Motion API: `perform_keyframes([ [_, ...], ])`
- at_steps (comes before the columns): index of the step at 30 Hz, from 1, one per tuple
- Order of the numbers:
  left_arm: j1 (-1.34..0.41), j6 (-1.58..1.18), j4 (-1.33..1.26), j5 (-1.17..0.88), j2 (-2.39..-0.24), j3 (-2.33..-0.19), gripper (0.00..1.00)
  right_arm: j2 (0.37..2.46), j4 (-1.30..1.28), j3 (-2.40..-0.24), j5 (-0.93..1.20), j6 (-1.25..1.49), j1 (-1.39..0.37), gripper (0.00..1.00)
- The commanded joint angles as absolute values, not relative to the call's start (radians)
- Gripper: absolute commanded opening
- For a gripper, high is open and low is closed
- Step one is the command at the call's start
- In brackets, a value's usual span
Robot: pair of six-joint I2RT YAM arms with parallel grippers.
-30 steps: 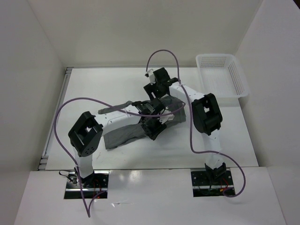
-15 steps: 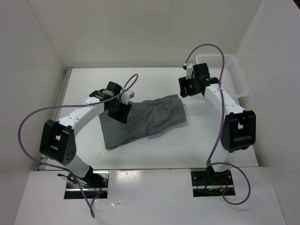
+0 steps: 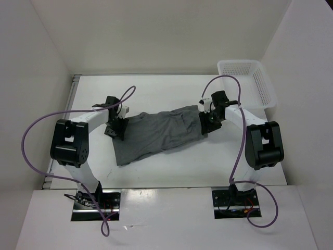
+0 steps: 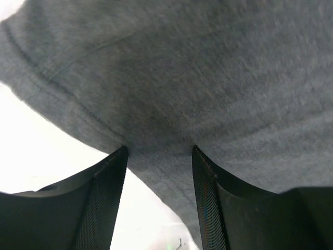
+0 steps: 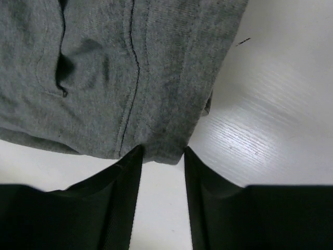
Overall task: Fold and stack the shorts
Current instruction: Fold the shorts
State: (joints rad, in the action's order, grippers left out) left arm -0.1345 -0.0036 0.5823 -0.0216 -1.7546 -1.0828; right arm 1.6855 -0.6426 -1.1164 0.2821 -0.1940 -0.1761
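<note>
White walls close round a white table (image 3: 171,166), and the pair of plain mid-grey soft fabric shorts (image 3: 161,133) lies on the middle of it. They are folded in half lengthwise and run at a slant from near left to far right. Far off at the right corner sits a white plastic mesh basket (image 3: 263,86), well apart from the cloth.

Both arms are down at the ends of the garment. The left gripper (image 4: 158,151) is at the far left edge. Its two black fingers stand apart, with the grey hem lying across the gap at their tips and bare table beside it. The right gripper (image 5: 162,151) is at the right end. Its fingers are also apart, with the cloth's edge just at the tips and white table showing between them. Neither one looks pinched shut on the fabric.

The shorts should be light, limp and not at all fragile. They will sag and crease rather than hold a shape, and a single thin layer may slide out of a loose pinch. The stitched edges look like the best places to take hold, since the fabric is doubled there and gives the fingers something thicker to bite. Gripping both ends at matching points would keep the fold square. I judge the folding already begun.
</note>
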Motion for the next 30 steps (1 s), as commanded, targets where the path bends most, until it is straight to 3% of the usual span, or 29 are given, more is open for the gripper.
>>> perform_keyframes([
  [1,-0.104,0.0,0.523,0.021,-1.825,-1.14,0.61,1.675,-0.617,-1.109,0.278,-0.202,-0.17,0.42],
  [3,-0.081,0.0,0.514,0.047,-1.877,-1.158,0.61,1.684,-0.608,-1.109,0.278,-0.202,-0.17,0.25],
  [6,-0.06,0.0,0.494,0.057,-1.94,-1.213,0.61,1.706,-0.568,-1.13,0.22,-0.202,-0.161,0.1],
  [11,-0.06,0.0,0.494,0.092,-2.045,-1.357,0.61,1.758,-0.515,-1.181,0.161,-0.202,-0.161,0.09],
  [15,-0.06,0.0,0.505,0.074,-2.063,-1.411,0.61,1.772,-0.543,-1.256,0.228,-0.202,-0.161,0.21],
  [17,-0.06,0.0,0.514,0.065,-2.053,-1.422,0.61,1.763,-0.578,-1.285,0.314,-0.202,-0.137,0.35],
  [18,-0.06,0.0,0.514,0.064,-2.052,-1.422,0.61,1.747,-0.589,-1.296,0.345,-0.202,-0.114,0.52],
  [19,-0.06,0.0,0.514,0.055,-2.039,-1.422,0.61,1.738,-0.598,-1.308,0.398,-0.202,-0.1,0.6],
  [22,-0.06,0.0,0.514,0.046,-2.014,-1.401,0.61,1.729,-0.626,-1.308,0.477,-0.202,-0.052,0.75],
  [30,-0.06,0.0,0.532,0.046,-1.961,-1.373,0.61,1.732,-0.603,-1.262,0.592,-0.167,-0.041,0.84],
])
